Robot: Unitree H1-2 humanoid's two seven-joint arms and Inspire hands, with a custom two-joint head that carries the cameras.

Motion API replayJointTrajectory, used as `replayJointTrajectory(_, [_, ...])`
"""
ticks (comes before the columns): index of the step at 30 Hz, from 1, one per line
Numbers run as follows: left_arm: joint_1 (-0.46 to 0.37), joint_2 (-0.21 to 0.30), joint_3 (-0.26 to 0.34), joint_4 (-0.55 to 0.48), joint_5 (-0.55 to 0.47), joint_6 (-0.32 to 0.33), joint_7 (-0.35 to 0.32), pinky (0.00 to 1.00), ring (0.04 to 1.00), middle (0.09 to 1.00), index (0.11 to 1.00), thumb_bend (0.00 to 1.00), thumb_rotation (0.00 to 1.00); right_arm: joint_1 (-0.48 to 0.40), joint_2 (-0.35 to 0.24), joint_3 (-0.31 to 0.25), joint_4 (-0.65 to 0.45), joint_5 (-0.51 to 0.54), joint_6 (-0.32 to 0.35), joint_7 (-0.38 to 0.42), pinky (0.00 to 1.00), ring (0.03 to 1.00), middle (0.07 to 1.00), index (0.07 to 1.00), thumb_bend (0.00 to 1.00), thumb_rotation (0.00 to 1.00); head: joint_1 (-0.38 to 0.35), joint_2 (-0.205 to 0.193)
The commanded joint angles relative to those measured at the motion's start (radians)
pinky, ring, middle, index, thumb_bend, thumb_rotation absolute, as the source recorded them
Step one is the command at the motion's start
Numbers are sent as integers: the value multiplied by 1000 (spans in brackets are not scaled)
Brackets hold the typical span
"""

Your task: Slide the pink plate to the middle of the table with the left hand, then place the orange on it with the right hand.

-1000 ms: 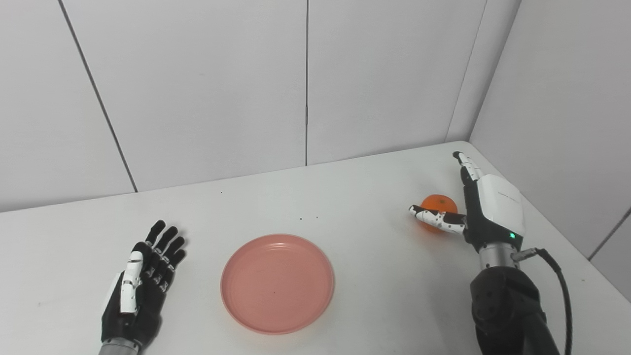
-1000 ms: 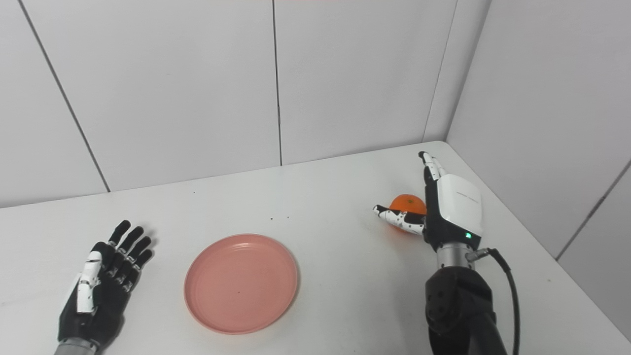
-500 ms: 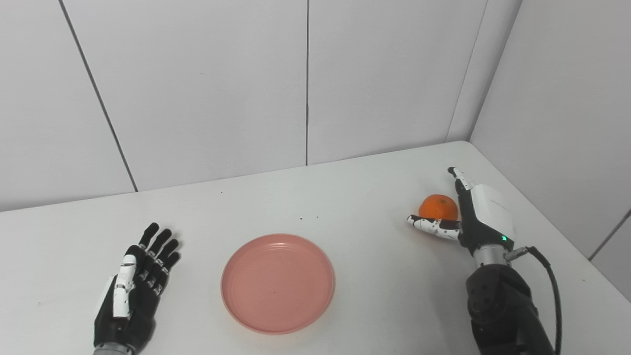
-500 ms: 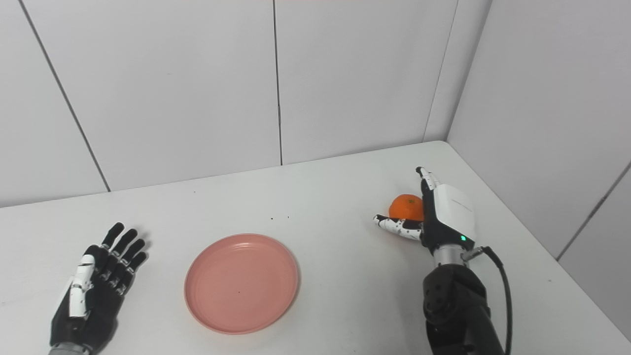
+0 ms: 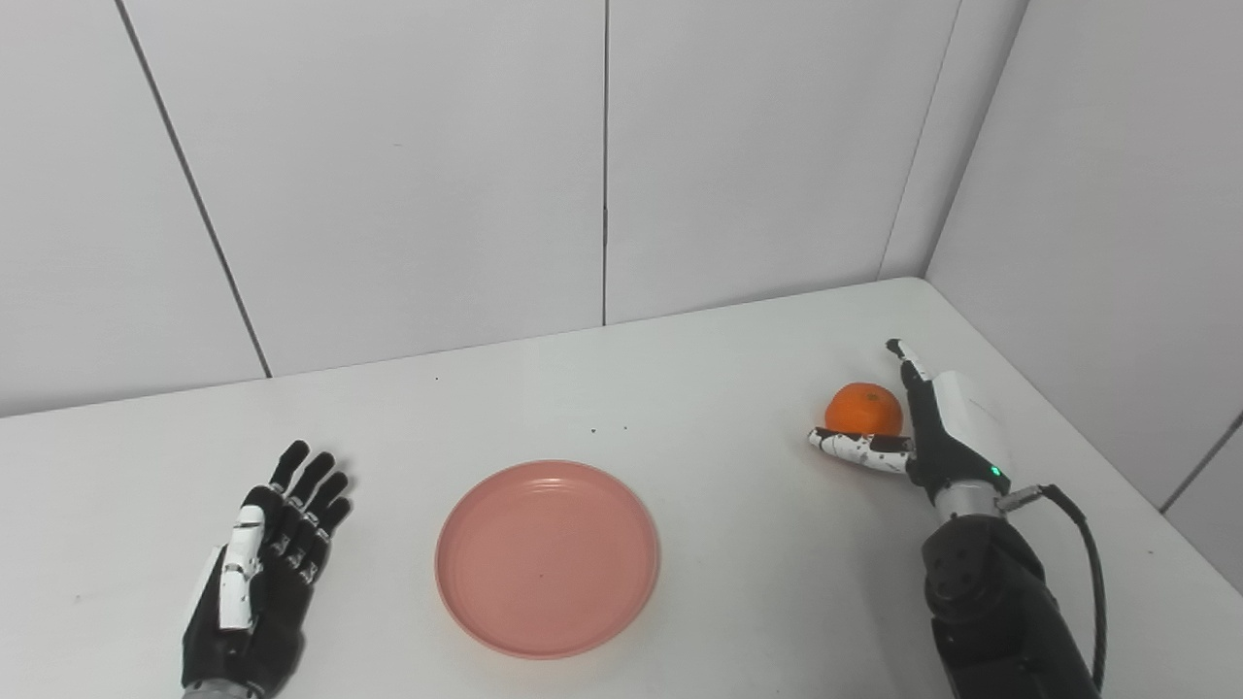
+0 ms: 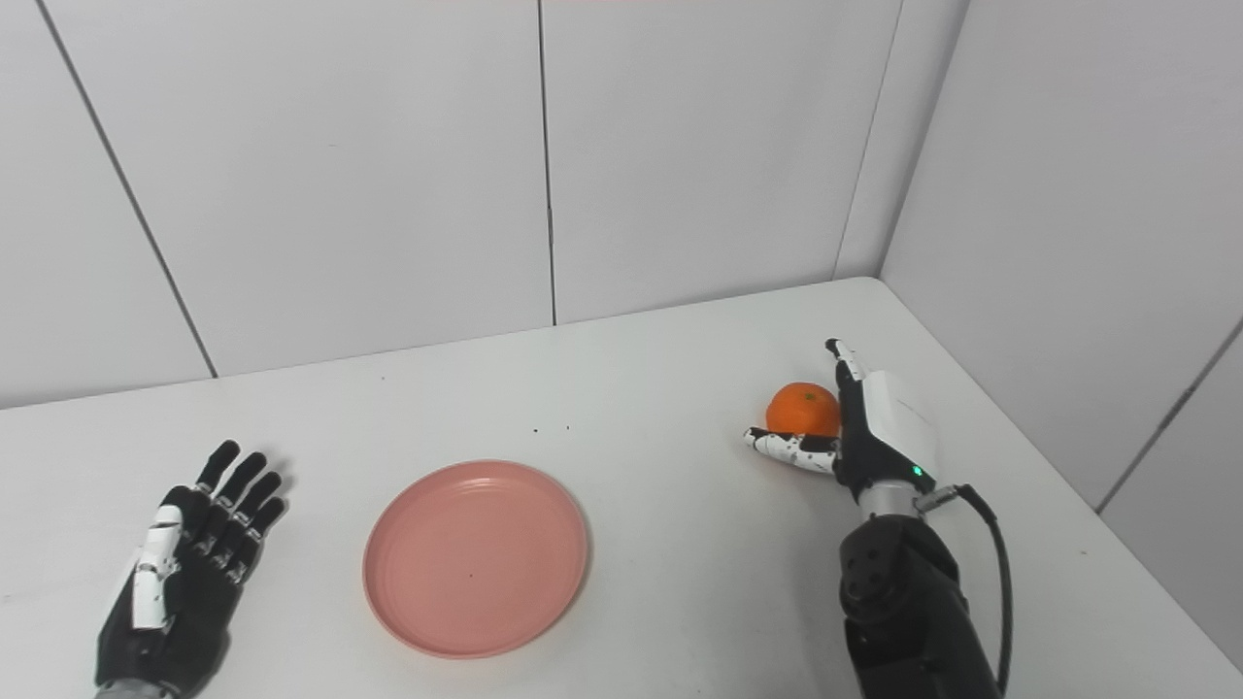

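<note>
The pink plate (image 5: 547,556) lies flat on the white table (image 5: 680,388), near its middle and front. The orange (image 5: 863,408) sits on the table at the right. My right hand (image 5: 937,427) is open beside it: the fingers stand along the orange's right side and the thumb (image 5: 859,449) lies in front of it, low near the table. I cannot tell whether they touch it. My left hand (image 5: 257,573) lies open and empty, fingers spread, on the table left of the plate. The plate also shows in the right eye view (image 6: 475,557).
White wall panels (image 5: 602,155) close the table at the back and on the right side. The right arm's black cable (image 5: 1083,544) loops beside the wrist. A few small dark specks (image 5: 607,428) lie behind the plate.
My right hand has come down and drawn in around the orange, so more of the orange shows. My left hand has slid back a little toward the front edge. The plate has not moved.
</note>
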State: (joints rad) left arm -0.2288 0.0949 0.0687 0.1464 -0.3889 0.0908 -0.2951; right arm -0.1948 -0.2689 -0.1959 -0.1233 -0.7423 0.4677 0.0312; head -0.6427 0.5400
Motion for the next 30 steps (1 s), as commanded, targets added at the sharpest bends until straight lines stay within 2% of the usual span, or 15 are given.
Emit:
replayJointTrajectory(1, [21, 8, 3, 5, -9, 19, -12, 983, 955, 959, 946, 310, 1000, -39, -30, -12, -11, 1, 1, -26, 738, 868, 922, 913, 1000, 399, 0, 1])
replayJointTrajectory(14, [24, 11, 3, -8, -8, 30, -12, 978, 952, 954, 940, 314, 1000, -64, -44, -29, 27, 4, 2, -7, 704, 842, 911, 901, 1000, 409, 5, 9])
replayJointTrajectory(30, [25, 10, 3, -19, -4, 33, -9, 974, 947, 953, 943, 314, 1000, -96, -39, -44, 78, -39, 2, 64, 757, 869, 908, 895, 1000, 447, 7, 16])
